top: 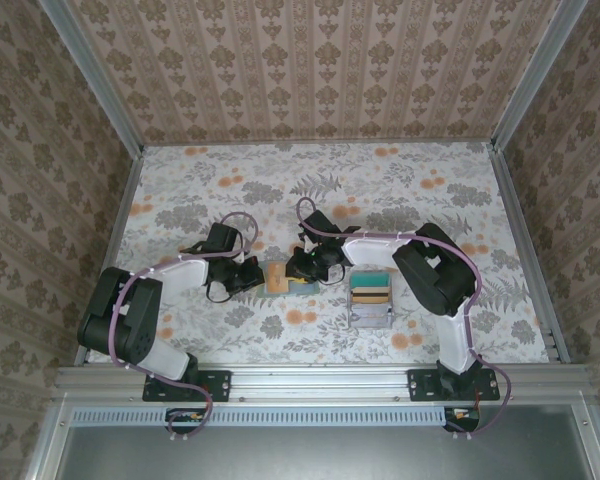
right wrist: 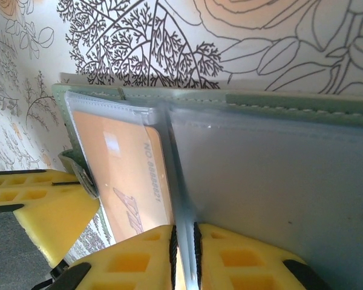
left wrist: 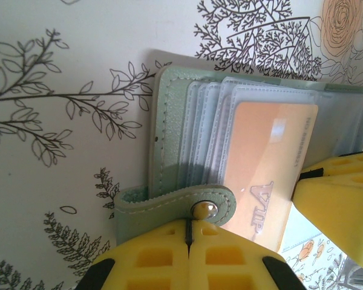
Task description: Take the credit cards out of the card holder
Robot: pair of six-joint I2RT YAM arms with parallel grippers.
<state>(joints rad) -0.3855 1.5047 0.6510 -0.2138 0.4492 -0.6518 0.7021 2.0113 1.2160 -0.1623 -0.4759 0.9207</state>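
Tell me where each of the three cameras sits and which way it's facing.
Top external: above and behind the robot, facing down at the table; the left arm and right arm show, meeting at the card holder.
Left wrist: on the left arm, looking along the left gripper at the holder's snap tab.
Right wrist: on the right arm, looking along the right gripper at the clear sleeves.
Shared: both wrist views show the orange card.

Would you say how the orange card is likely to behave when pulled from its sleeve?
The orange card lies flat with straight edges, so probably stiff and light. Its face shows glare, so it may be slippery; the clear sleeve could drag on it.
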